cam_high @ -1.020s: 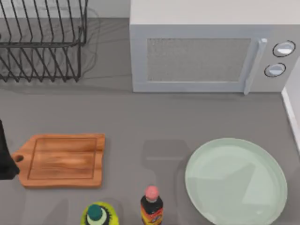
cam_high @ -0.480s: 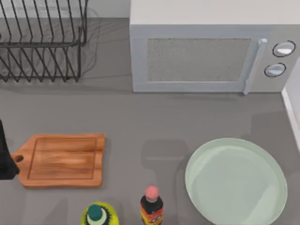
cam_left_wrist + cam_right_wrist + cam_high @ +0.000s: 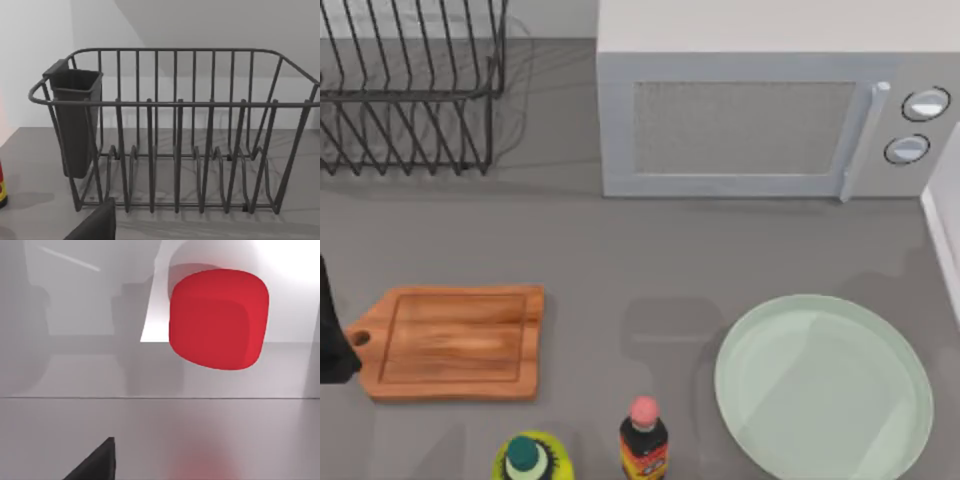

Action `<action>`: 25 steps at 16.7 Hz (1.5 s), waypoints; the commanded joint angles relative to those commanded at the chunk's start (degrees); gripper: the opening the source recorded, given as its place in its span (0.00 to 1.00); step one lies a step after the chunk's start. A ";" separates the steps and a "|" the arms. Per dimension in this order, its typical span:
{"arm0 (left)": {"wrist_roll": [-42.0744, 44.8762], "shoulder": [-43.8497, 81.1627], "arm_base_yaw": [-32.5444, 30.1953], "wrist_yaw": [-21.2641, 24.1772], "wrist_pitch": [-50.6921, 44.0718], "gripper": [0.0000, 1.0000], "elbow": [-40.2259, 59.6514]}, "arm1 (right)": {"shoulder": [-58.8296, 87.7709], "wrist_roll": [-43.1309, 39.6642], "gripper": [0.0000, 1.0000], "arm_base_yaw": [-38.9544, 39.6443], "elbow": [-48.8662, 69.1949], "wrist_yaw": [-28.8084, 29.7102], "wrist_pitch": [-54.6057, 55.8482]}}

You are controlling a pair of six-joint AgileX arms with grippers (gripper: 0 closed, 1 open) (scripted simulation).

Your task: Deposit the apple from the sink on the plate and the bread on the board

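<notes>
The apple [image 3: 217, 317] is bright red and blocky and looms large close in front of my right gripper, resting among the pale grey walls of the sink [image 3: 65, 370]. A dark part of that gripper [image 3: 95, 464] pokes in at the frame's edge, apart from the apple. The mint-green plate [image 3: 823, 385] lies bare at the table's front right. The wooden board [image 3: 455, 342] lies bare at the front left, its handle next to my left arm [image 3: 328, 335]. The bread is out of view.
A wire dish rack [image 3: 410, 90] stands at the back left, with a dark cup [image 3: 75, 120] hung on it. A microwave [image 3: 770, 110] fills the back right. A pink-capped dark bottle [image 3: 643, 440] and a yellow-green bottle [image 3: 530, 460] stand at the front edge.
A faint shadow across the plate has thinned and drifted toward the right edge. The board, the bottles and the left arm have not moved.
</notes>
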 joint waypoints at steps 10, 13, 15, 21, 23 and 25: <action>0.00 0.00 0.00 0.00 0.00 1.00 0.00 | 9.74 0.18 1.00 0.16 -5.82 0.09 16.00; 0.00 0.00 0.00 0.00 0.00 1.00 0.00 | 14.89 0.27 1.00 0.11 -8.96 0.14 24.69; 0.00 0.00 0.00 0.00 0.00 1.00 0.00 | 17.17 0.30 1.00 0.09 -10.34 0.16 27.75; 0.00 0.00 0.00 0.00 0.00 1.00 0.00 | 17.75 0.31 0.92 0.08 -10.68 0.16 28.44; 0.00 0.00 0.00 0.00 0.00 1.00 0.00 | 17.75 0.31 0.77 0.08 -10.68 0.16 28.44; 0.00 0.00 0.00 0.00 0.00 1.00 0.00 | 17.75 0.31 0.62 0.08 -10.68 0.16 28.44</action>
